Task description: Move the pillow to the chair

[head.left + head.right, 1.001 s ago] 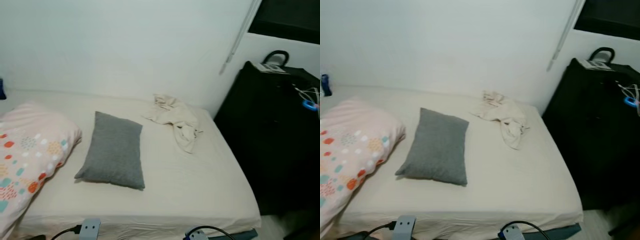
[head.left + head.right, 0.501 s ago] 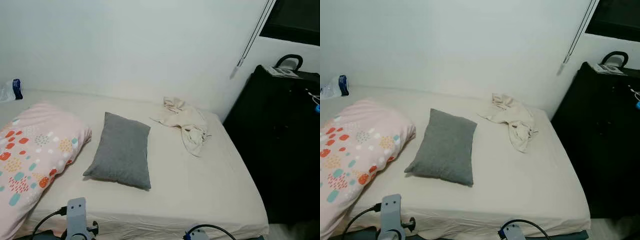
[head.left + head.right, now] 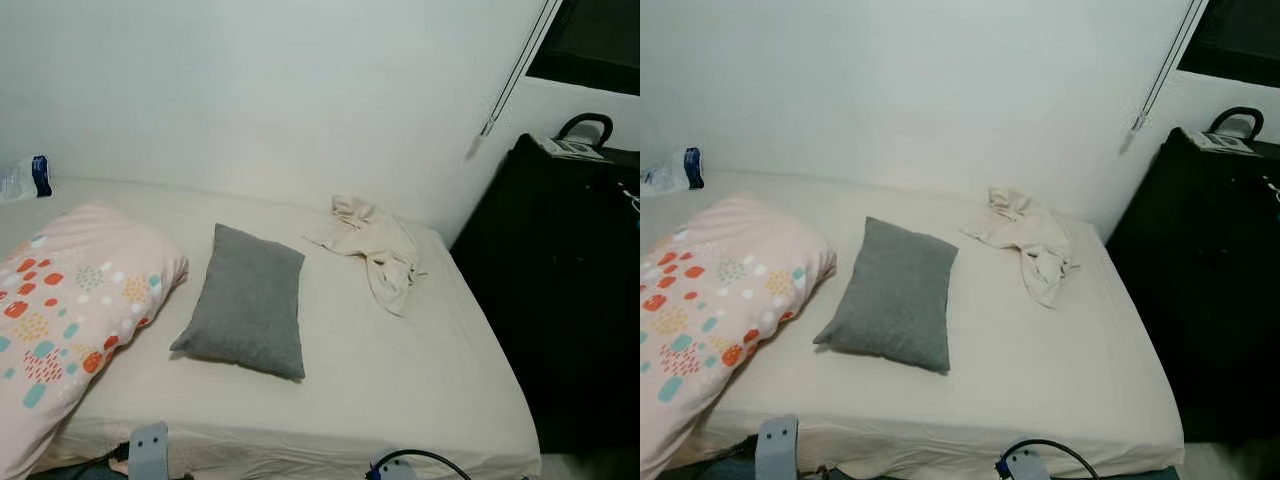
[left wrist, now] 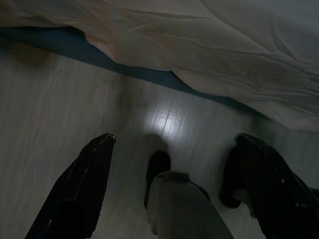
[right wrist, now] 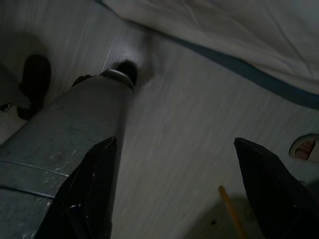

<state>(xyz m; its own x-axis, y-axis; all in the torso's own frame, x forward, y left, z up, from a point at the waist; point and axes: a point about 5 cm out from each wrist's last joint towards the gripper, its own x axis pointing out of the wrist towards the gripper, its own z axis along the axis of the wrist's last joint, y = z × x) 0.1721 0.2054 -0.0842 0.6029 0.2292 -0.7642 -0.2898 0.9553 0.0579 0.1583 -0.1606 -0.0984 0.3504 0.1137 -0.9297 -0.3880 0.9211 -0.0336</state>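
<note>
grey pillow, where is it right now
The grey pillow lies flat mid-bed in the head views, between the patterned pink pillow on its left and the crumpled cream cloth behind-right.

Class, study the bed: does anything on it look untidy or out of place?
Yes. A crumpled cream cloth lies bunched on the bed near the wall, unfolded. A plastic bottle lies on its side by the wall.

Pillow [image 3: 243, 302] mid-bed [image 3: 400, 380]; duvet [image 3: 70, 310] left, cloth [image 3: 375, 245] right.
</note>
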